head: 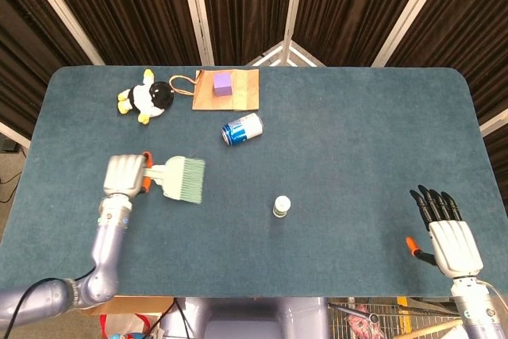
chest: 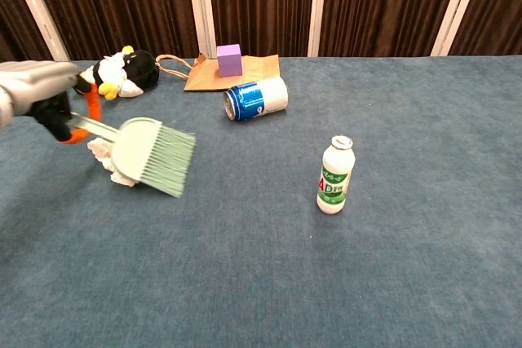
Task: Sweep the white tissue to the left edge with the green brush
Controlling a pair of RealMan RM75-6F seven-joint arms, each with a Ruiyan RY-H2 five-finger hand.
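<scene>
Fingers wrapped round the pale green handle: the left hand (head: 125, 174) grips the green brush (head: 182, 179), head swung out to the right with the bristles fanned low over the table (head: 341, 148), just the tilt a leftward stroke needs. The white tissue (chest: 103, 152) peeks out beneath the brush head in the chest view, tucked between brush and hand; whether bristles touch it, I can't quite tell. It sits near the left side, not yet at the edge. The right hand (head: 448, 232) hovers still, fingers spread and empty, well clear. Beyond: a small bottle (head: 281, 206), a can (head: 241, 129) on its side, a penguin toy (head: 148, 98).
</scene>
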